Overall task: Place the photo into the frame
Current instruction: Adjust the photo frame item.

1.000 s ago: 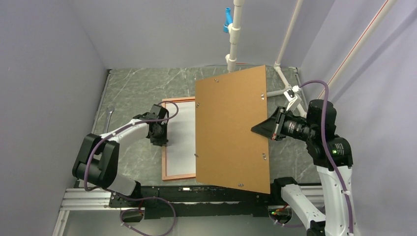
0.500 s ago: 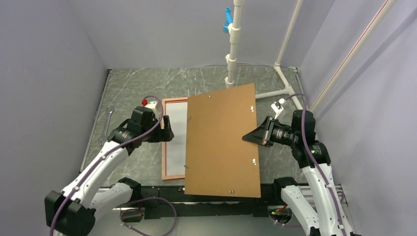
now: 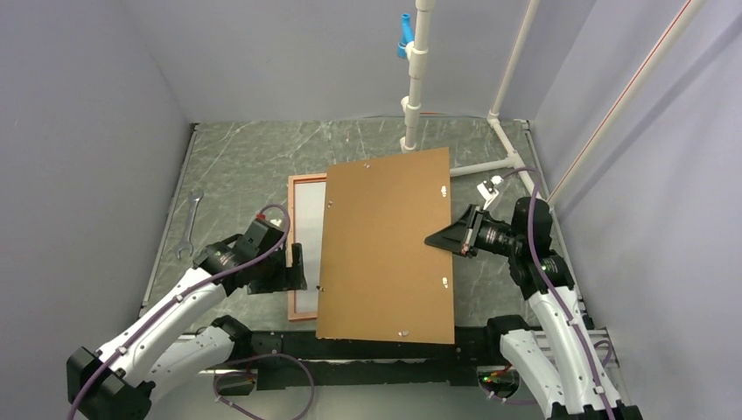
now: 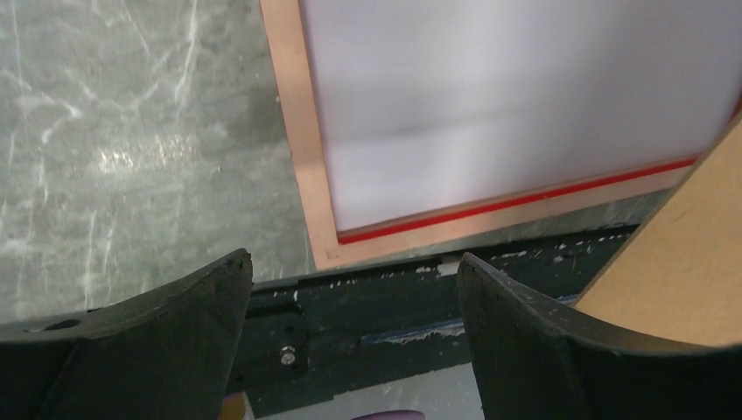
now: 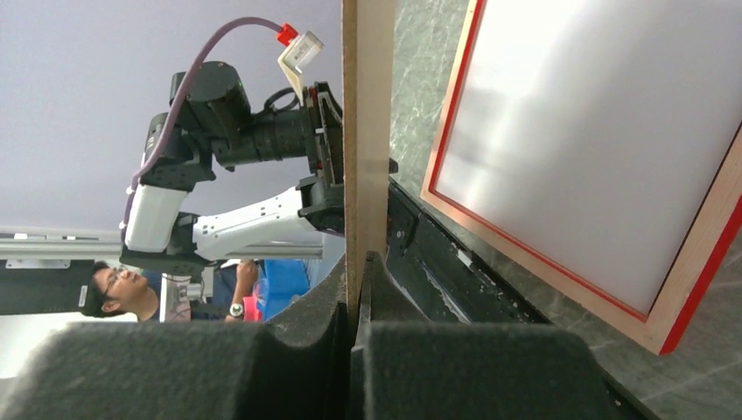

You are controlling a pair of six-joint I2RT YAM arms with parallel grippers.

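Right gripper (image 5: 357,289) pinches the edge of the flat brown backing board (image 3: 385,245); left gripper (image 4: 350,280) gapes wide, empty (white-backed paper photo (image 4: 507,96) in thin orange-brown frame (image 4: 306,131) lies just beyond its fingertips).

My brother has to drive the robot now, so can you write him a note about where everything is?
Left claw: open, empty, by the near left corner of the frame.
Right claw: shut on the right edge of the brown backing board, holding it tilted above the frame.
The frame lies flat on the table. The photo seems to lie inside it, white back up.
Done: photo looks in place.
Left: probably lower the board onto the frame.
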